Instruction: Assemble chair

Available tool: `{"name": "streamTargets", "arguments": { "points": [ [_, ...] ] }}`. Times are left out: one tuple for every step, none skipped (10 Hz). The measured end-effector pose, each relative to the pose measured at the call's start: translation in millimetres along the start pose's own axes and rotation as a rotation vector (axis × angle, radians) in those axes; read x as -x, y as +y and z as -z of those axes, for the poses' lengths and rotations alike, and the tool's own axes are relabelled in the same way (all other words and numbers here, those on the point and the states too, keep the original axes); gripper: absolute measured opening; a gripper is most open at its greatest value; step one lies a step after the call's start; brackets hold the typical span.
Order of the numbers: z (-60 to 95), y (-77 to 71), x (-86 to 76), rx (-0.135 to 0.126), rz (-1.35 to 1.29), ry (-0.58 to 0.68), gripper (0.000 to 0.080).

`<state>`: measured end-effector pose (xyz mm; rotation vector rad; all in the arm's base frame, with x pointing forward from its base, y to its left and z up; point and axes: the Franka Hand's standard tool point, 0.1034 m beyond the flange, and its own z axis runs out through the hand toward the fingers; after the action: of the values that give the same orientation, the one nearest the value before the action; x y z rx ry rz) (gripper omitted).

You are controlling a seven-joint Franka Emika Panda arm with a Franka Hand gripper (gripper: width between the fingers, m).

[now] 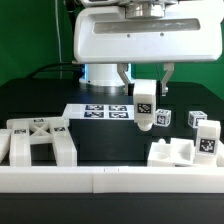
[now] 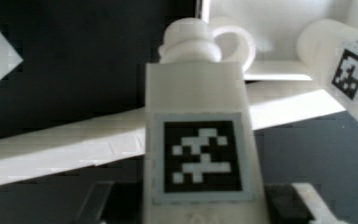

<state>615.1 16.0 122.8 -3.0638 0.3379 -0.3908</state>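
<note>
one part in grip: the hand (image 1: 146, 90) is about half open, its jaws pressing the two sides of a long white chair post (image 1: 145, 108) at the post's upper end.
post attitude: upright below the hand, tag face turned to the exterior camera; the wrist view shows a rounded peg (image 2: 202, 45) at the far, lower end.
post position: in the air well in front of the marker board (image 1: 100, 110), near the stepped block.
reason for hold: judged that gripping the top leaves the peg end free to enter a socket and keeps the post plumb.
rest of chair: loose, nothing seen joined. crossed frame (image 1: 38, 140) lies at the exterior view's left, well apart from the post; stepped block (image 1: 178, 152) sits near the front at the right; small tagged blocks (image 1: 195, 120) lie beyond it.
border rail (image 1: 110, 180): runs along the front, likely to keep parts from sliding off.
progress: judged early.
risk: a slim post held at one end may tilt on contact.
</note>
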Motion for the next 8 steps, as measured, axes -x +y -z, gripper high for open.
{"name": "streamTargets", "arguments": {
  "points": [
    [-0.5,0.4,0.3,0.001,0.000,0.006,0.0291],
    [0.9,-0.5,-5.9,0.000,0.006,0.089,0.0291],
    [-0.2,-1.0,-4.3,0.002,0.015,0.167,0.0291],
    [-3.3,-6.0,-1.2,0.001,0.020,0.196,0.0291],
    [-2.7,-11.2,-6.9,-0.001,0.034,0.293,0.0291],
    [-5.5,-13.6,-4.9,0.003,0.046,0.366,0.0291],
    [-9.0,-14.1,-1.4,0.005,0.052,0.350,0.0291],
    [-8.5,-13.7,-2.2,0.006,0.054,0.352,0.0291]
  ]
}}
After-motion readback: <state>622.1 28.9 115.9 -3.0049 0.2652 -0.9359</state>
